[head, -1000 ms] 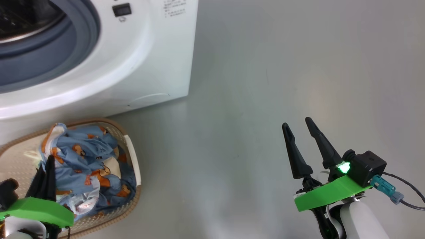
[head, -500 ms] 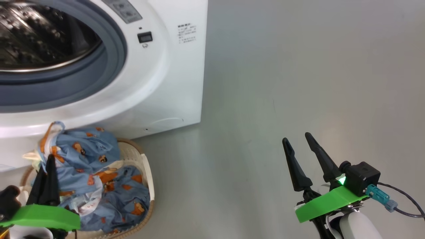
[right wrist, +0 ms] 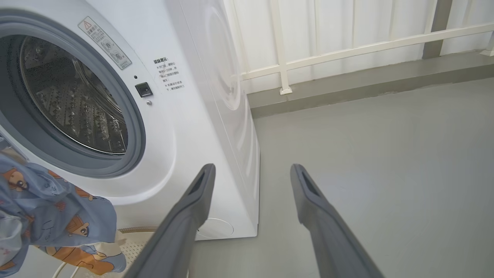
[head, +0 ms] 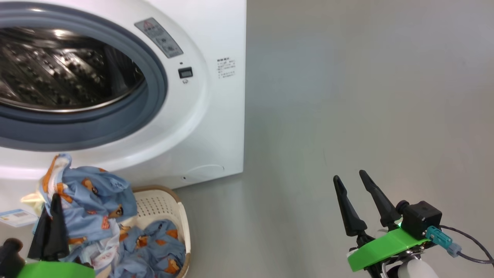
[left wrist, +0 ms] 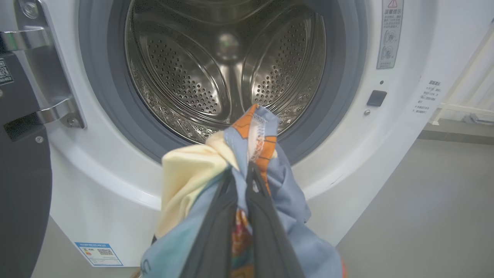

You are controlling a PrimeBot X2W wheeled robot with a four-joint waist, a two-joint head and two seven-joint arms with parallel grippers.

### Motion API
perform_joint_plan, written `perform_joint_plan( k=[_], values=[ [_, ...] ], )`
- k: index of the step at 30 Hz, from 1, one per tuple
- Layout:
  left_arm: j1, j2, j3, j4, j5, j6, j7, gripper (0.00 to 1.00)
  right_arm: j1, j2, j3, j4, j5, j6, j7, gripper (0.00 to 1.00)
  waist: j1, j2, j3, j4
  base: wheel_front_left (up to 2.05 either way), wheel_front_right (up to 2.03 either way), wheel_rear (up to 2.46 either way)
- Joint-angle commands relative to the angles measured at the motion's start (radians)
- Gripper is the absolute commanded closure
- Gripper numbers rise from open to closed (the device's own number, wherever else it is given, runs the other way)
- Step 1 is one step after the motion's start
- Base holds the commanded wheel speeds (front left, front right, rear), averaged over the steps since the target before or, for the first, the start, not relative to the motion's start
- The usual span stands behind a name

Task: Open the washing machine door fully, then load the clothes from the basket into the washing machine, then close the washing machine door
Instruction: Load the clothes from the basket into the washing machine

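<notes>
My left gripper [head: 54, 199] [left wrist: 241, 175] is shut on a bunch of the clothes [head: 90, 193] [left wrist: 247, 154], light blue fabric with orange-brown bears and a cream piece, lifted above the basket [head: 162, 202]. More blue clothes [head: 158, 251] lie in the basket. The washing machine [head: 208, 116] [right wrist: 185, 127] stands just behind, its steel drum [left wrist: 224, 65] facing my left gripper. The washing machine door [left wrist: 19, 185] is swung open at the left edge of the left wrist view, black rim and metal hinge showing. My right gripper [head: 351, 179] [right wrist: 251, 172] is open over bare floor.
Grey floor [head: 347, 96] stretches to the right of the machine. A white railing [right wrist: 347, 50] and a low kerb run along the back in the right wrist view. A blue energy sticker [left wrist: 98, 253] sits low on the machine's front.
My left gripper has lifted the bundle of clothes up out of the basket towards the drum opening. The head camera has tilted up, showing more of the machine. The right gripper stays open.
</notes>
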Motion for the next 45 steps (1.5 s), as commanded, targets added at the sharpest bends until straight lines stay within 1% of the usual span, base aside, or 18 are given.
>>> perform_joint_plan(
  k=[1,7,14,28,37,45],
  values=[
    [0.005,0.012,0.043,-0.047,0.017,-0.003,-0.006,1.0,0.012,-0.002,0.017,-0.02,-0.01,0.002,-0.012,0.0,0.0001,0.0,-0.045,0.012,0.0,0.0,0.0],
    [0.062,-0.008,0.052,-0.096,0.056,-0.003,-0.006,1.0,0.04,-0.002,0.0,-0.014,-0.01,0.002,-0.012,0.0,0.0001,0.0,-0.096,0.026,0.0,0.0,0.0],
    [0.114,-0.021,0.067,-0.118,0.087,-0.003,-0.006,1.0,0.056,-0.002,-0.003,-0.011,-0.017,0.002,-0.012,0.0,0.0001,0.0,-0.127,0.038,0.0,0.0,0.0],
    [0.192,-0.063,0.079,-0.118,0.128,-0.003,-0.006,1.0,0.083,-0.002,-0.009,-0.003,-0.037,0.002,-0.012,0.0,0.0001,0.0,-0.189,0.079,0.0,0.0,0.0],
    [0.223,-0.074,0.086,-0.113,0.132,-0.003,-0.006,1.0,0.088,-0.002,-0.002,0.0,-0.04,0.002,-0.012,0.0,0.0001,0.0,-0.203,0.104,0.0,0.0,0.0],
    [0.228,-0.08,0.078,-0.113,0.125,-0.003,-0.006,1.0,0.091,-0.002,0.006,-0.001,-0.035,0.002,-0.012,0.0,0.0001,0.0,-0.191,0.105,0.0,0.0,0.0]
  ],
)
